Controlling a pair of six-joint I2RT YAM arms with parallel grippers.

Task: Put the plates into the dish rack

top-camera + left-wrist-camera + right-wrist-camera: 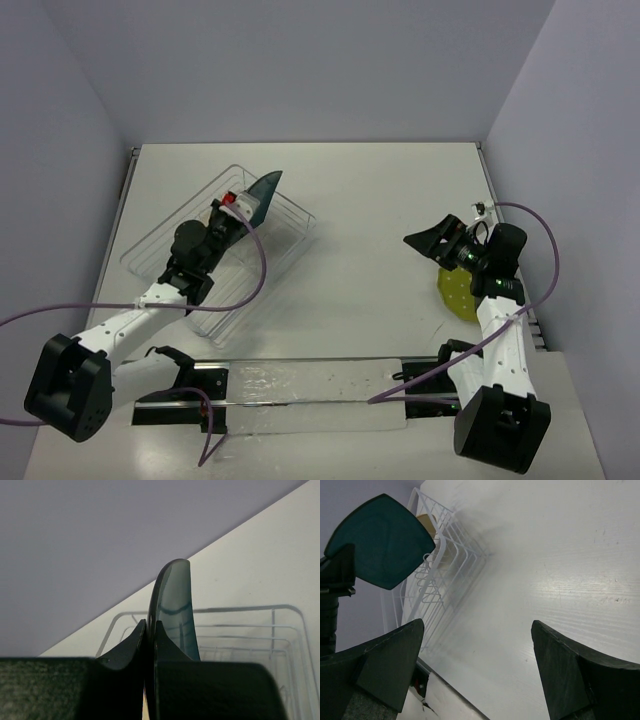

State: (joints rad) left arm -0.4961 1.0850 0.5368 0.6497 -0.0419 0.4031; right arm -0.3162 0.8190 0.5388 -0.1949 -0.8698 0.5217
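Black left fingers (127,652) pinch the glossy dark teal plate (175,600) (rounded-square, thin-rimmed) on edge over the pale wire dish rack (165,238), while the right fingers (385,665) stand wide apart.

White table (380,200) — matte; pale lilac walls (300,60).

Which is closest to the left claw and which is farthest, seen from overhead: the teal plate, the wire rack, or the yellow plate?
1. The teal plate: clamped on edge in the left gripper itself.
2. The rack: right under the gripper, on the left side.
3. The yellow plate: far off on the right side.
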